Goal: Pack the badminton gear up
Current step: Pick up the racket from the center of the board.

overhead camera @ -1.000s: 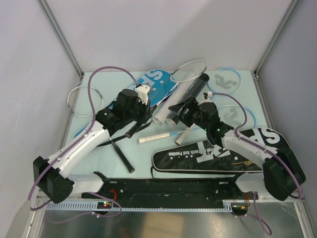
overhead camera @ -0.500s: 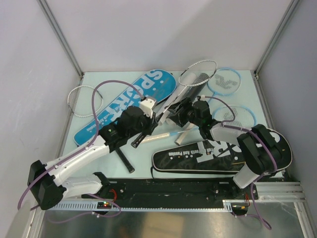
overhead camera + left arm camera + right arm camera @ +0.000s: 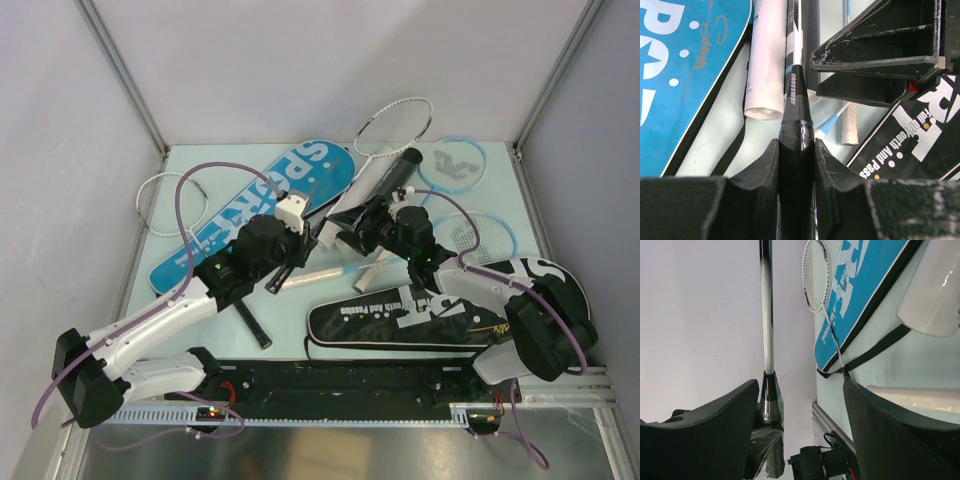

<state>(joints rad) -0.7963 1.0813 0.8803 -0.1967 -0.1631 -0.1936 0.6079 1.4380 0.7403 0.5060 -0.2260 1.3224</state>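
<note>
My left gripper [image 3: 295, 255] [image 3: 796, 160] is shut on the black handle cone of a thin white racket [image 3: 794, 112], held off the table. Its shaft runs up to the head [image 3: 395, 125]. My right gripper [image 3: 363, 232] [image 3: 800, 425] stands open right beside that shaft [image 3: 766, 315], with nothing between its fingers. Below lie a white tube [image 3: 343, 207] [image 3: 765, 65] and a black tube [image 3: 398, 175]. A blue SPORT cover [image 3: 255, 210] [image 3: 860, 285] lies at the back left. A black SPORT cover [image 3: 430, 315] [image 3: 920, 135] lies at the front right.
Another white racket [image 3: 165, 205] lies at the far left. Two light-blue rackets [image 3: 452, 163] [image 3: 480, 235] lie at the back right. White-wrapped handles [image 3: 315, 276] and a black handle [image 3: 250, 320] rest mid-table. Metal frame posts and walls close in the table.
My left gripper has carried the racket forward and right, and its head now lies farther back. The right gripper has shifted left beside the shaft and its jaws have narrowed a little.
</note>
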